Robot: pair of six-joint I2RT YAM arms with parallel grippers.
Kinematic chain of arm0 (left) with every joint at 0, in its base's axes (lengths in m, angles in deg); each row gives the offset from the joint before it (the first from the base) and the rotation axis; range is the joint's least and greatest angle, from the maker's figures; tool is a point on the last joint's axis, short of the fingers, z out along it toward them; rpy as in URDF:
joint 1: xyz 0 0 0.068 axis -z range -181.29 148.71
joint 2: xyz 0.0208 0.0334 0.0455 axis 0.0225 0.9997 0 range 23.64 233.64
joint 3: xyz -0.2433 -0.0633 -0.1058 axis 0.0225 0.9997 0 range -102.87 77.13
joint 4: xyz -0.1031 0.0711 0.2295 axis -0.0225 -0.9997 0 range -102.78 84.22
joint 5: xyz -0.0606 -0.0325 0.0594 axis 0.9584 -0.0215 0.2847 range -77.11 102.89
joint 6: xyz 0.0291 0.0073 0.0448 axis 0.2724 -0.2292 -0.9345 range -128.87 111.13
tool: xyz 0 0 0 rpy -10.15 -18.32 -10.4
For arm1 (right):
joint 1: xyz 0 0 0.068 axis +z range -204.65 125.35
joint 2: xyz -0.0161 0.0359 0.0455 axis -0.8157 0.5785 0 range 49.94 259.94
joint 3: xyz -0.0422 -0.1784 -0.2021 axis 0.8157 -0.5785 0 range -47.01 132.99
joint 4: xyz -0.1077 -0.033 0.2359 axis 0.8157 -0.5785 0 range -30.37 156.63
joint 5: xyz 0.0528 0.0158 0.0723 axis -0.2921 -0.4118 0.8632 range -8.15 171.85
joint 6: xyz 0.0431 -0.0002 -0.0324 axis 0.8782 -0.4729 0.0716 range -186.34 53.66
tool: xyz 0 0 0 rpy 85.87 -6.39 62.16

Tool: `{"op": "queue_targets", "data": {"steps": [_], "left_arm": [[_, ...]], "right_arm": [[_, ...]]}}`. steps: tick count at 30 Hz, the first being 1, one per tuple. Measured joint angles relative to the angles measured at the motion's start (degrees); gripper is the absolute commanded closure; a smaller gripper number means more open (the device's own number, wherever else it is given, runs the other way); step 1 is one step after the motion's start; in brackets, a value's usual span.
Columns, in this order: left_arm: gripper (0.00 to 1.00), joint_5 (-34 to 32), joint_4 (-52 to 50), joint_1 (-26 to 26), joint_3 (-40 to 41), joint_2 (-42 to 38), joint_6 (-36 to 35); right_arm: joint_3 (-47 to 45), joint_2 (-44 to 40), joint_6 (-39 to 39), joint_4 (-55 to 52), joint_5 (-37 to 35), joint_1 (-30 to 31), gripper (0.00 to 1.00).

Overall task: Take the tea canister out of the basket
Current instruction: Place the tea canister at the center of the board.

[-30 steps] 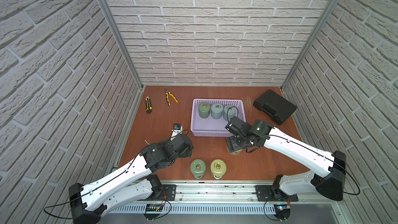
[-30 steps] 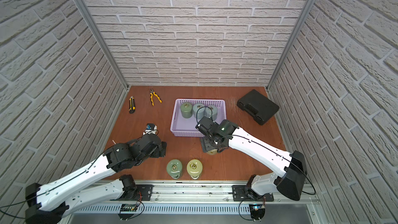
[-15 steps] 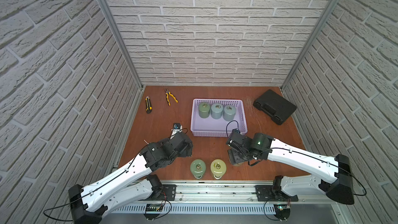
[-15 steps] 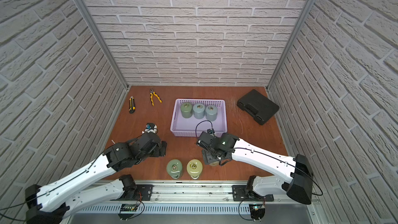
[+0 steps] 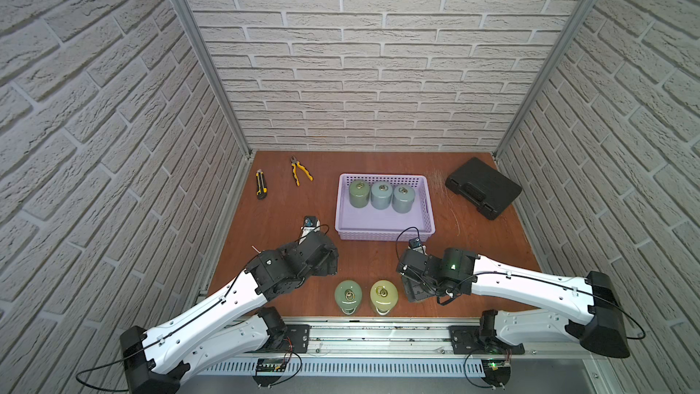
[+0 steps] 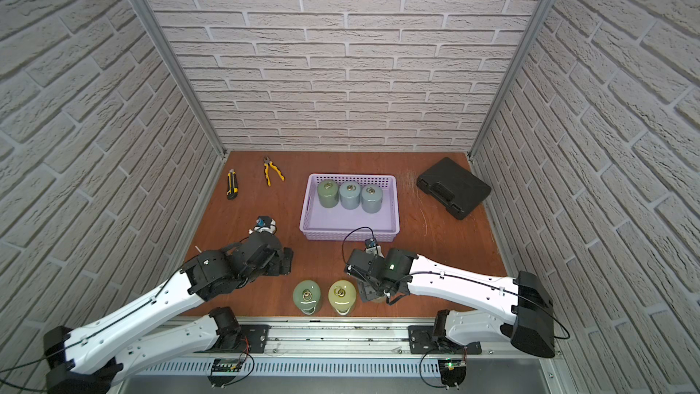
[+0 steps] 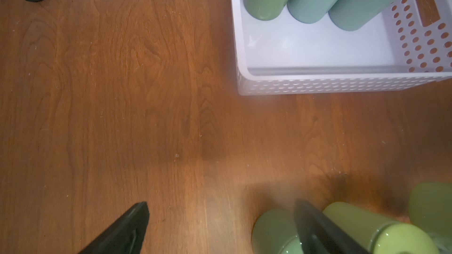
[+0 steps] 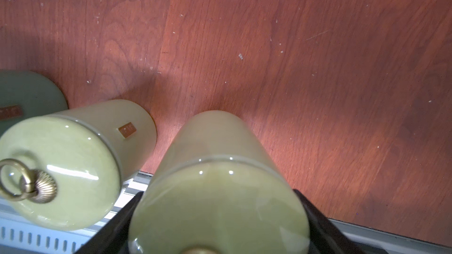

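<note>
L end effector [image 7: 220,204] jaws wide apart, held well above the table, R end effector [image 8: 217,194] clamped round tea canister [image 8: 212,147]

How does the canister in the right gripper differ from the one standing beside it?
The held canister is clamped in the right gripper; the neighbouring canister stands free. In both top views the held canister is mostly hidden under the gripper; the neighbouring canister shows its whole lid. Only the neighbouring canister shows a small brown label, the held canister none. Both are glossy yellow-green.

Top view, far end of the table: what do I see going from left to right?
utility knife → pliers → basket → black case
</note>
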Motion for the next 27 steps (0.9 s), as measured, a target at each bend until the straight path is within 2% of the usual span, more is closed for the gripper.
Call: {"op": "queue_targets", "data": {"steps": [27], "left_arm": [[0.02, 3.1, 0.0, -1.7, 0.0, -0.5, -1.2]], "right_arm": [[-5.8, 0.0, 6.9, 5.2, 0.1, 5.3, 0.54]]}}
